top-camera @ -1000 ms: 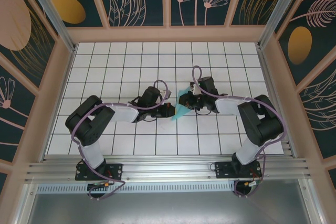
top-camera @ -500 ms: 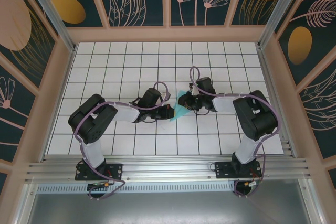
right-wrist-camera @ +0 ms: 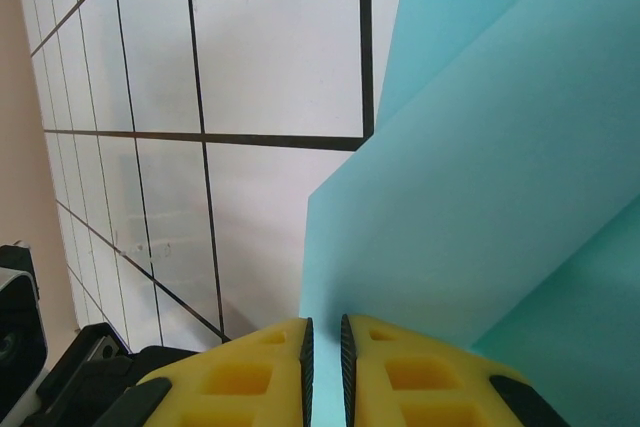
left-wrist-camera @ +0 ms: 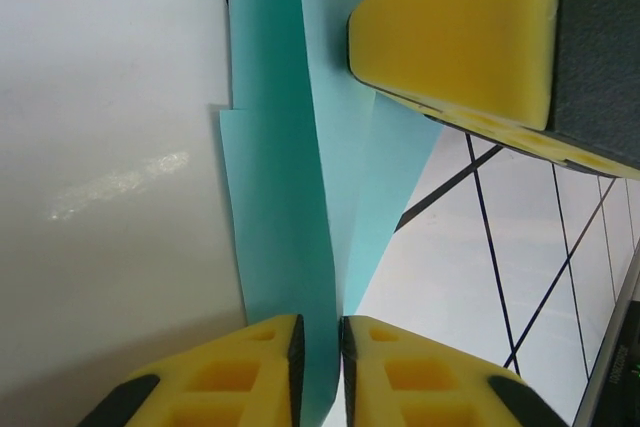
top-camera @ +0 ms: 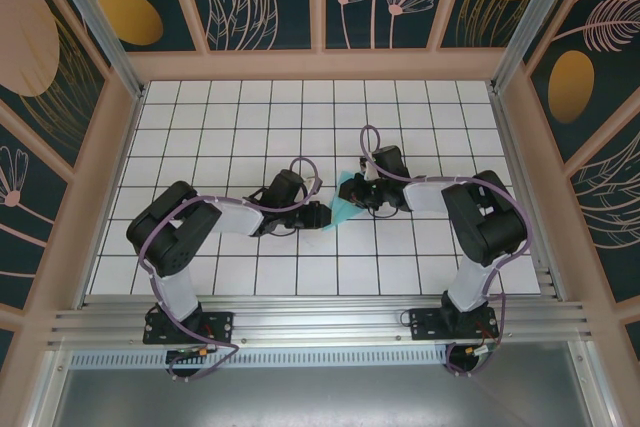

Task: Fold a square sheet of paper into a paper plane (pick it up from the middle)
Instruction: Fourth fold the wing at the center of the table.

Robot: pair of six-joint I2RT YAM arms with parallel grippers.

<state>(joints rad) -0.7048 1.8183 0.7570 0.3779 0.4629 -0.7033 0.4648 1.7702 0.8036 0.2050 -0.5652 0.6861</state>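
Eased a hair at left hand (left-wrist-camera: 320,337); teal sheet (left-wrist-camera: 275,197) lies between its parted fingers. Between right hand's parted fingers, mid-bench (top-camera: 200,277) between both. Crease likely pressed; regrasp probable.

One folded teal paper (top-camera: 343,211), two robot arms (top-camera: 232,215) (top-camera: 432,195).

You see that the teal-blue paper (left-wrist-camera: 275,197) is thin, matt and smooth, with sharp creases. At the paper's edge, the pads (left-wrist-camera: 230,372) of the left gripper (left-wrist-camera: 322,332) look like yellow moulded plastic, slightly grainy. Under the paper, the white table (left-wrist-camera: 110,147) is smooth and glossy, with a soft reflection.
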